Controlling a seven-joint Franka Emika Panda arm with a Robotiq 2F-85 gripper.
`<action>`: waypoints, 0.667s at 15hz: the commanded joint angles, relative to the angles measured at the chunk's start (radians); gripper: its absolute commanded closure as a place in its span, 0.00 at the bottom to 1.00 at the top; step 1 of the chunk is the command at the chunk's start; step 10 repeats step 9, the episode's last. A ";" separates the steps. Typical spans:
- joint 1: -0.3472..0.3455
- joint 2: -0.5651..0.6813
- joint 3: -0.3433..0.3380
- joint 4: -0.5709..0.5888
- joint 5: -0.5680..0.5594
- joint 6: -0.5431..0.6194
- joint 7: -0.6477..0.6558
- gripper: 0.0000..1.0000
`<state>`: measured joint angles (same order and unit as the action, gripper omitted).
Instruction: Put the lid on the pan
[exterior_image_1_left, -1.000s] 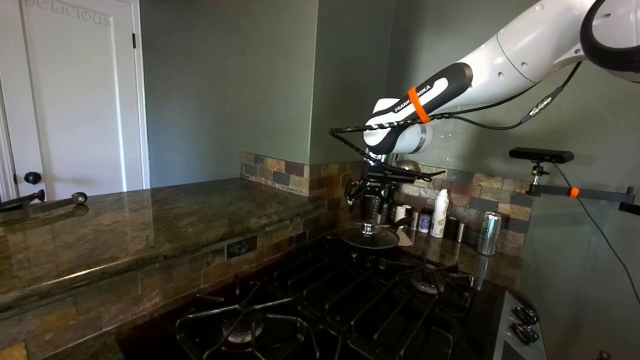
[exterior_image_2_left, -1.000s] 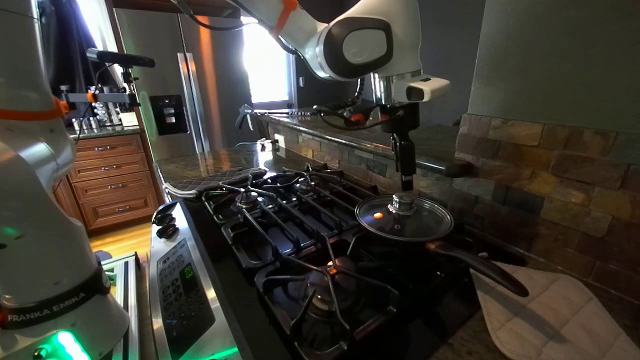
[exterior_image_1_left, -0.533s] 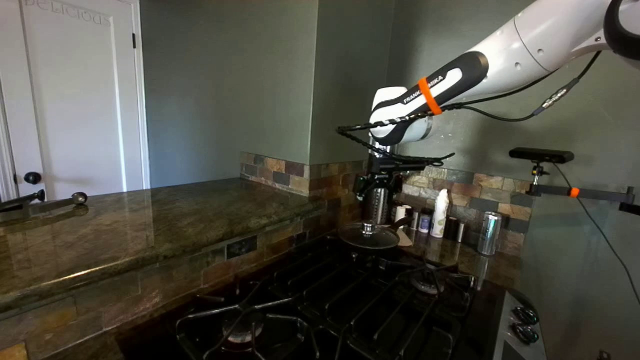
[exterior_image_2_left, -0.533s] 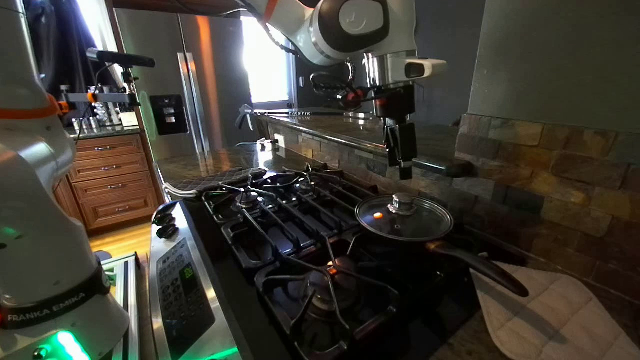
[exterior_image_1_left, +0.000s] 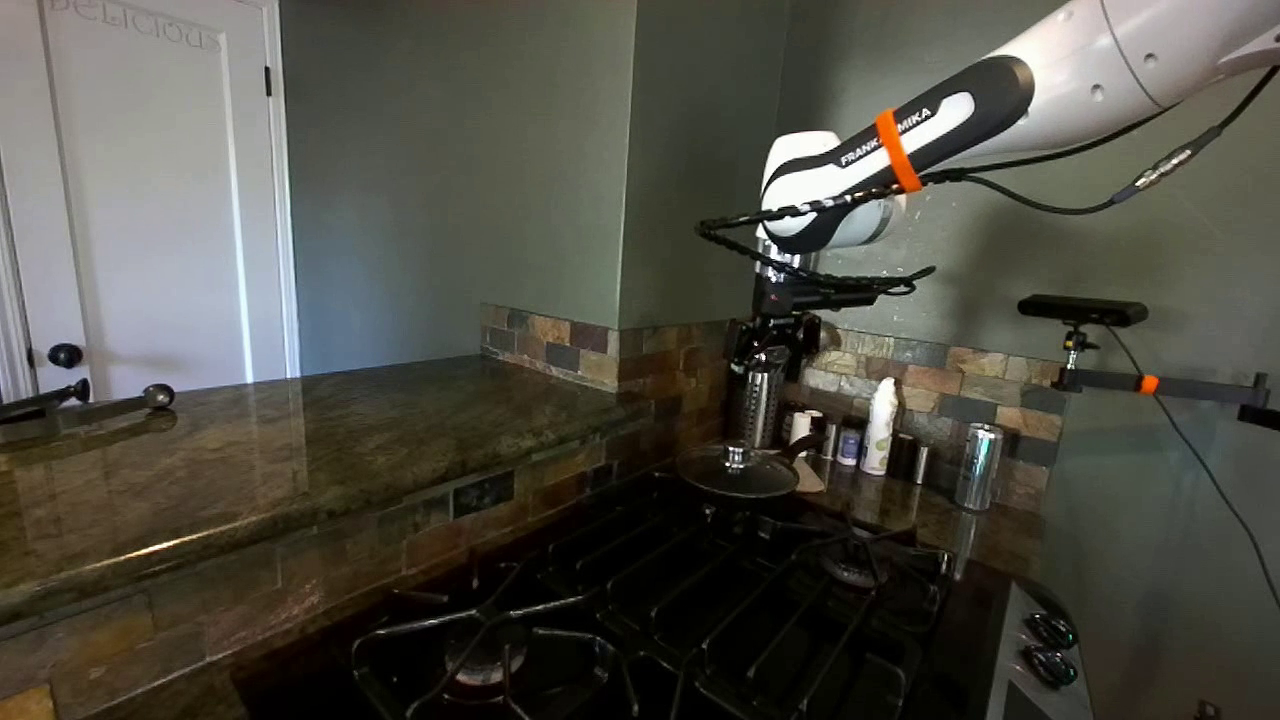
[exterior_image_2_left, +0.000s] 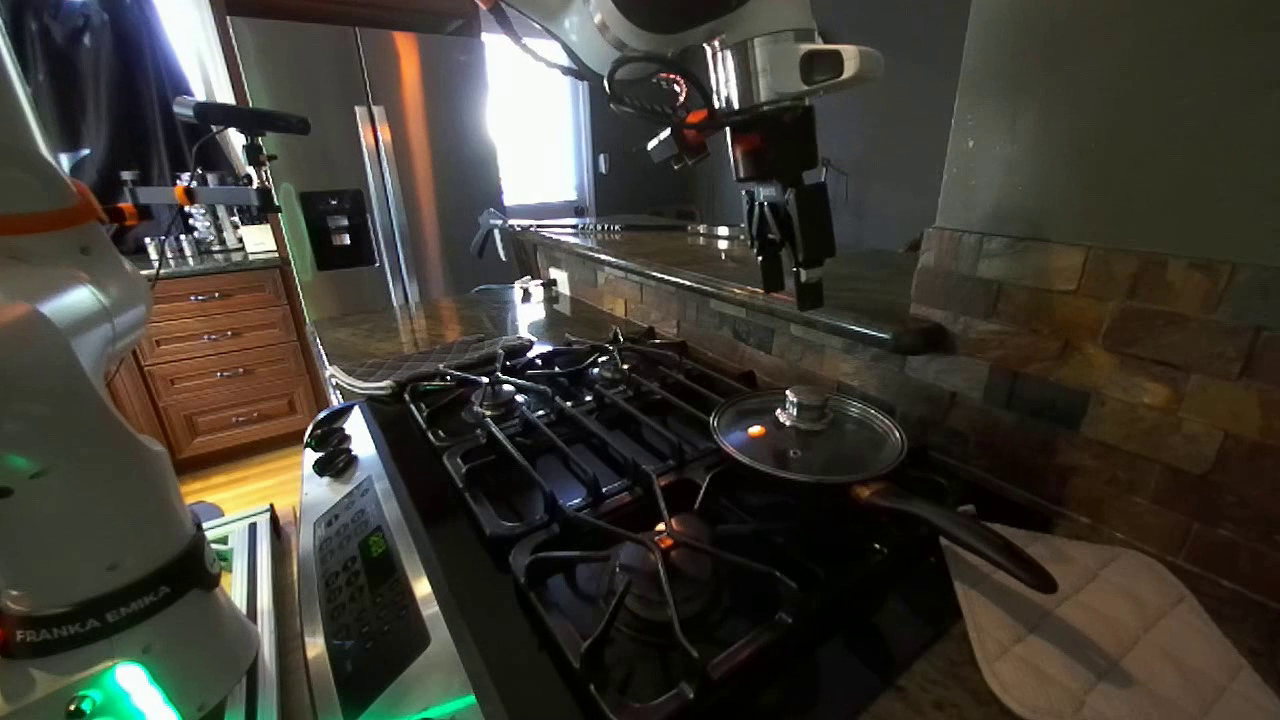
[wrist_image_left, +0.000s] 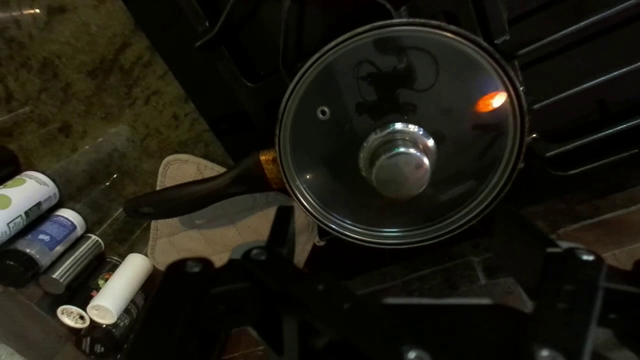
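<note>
Lid (exterior_image_2_left: 808, 445) lay flat on the pan (exterior_image_2_left: 960, 532), presumably centred to close it, and knob (wrist_image_left: 401, 172) up for easy pinching from above. Fingers (exterior_image_2_left: 814, 225) of my gripper (exterior_image_2_left: 791, 284) stood spread, empty; judged right for leaving it seated. Lid was below them, well apart; directly beneath or offset, I could not tell.

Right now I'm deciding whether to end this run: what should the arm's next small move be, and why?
Probably a small lift, straight up and away. The lid already sits on the pan and looks evenly seated in the wrist view, while the claw hangs open, higher than the lid and clear of its knob.
</note>
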<state>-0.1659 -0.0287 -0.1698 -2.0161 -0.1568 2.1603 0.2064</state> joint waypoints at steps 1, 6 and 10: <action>-0.005 -0.100 0.002 -0.060 -0.021 -0.030 -0.016 0.00; -0.015 -0.112 0.004 -0.039 -0.005 -0.016 -0.013 0.00; -0.018 -0.138 0.005 -0.057 -0.005 -0.015 -0.013 0.00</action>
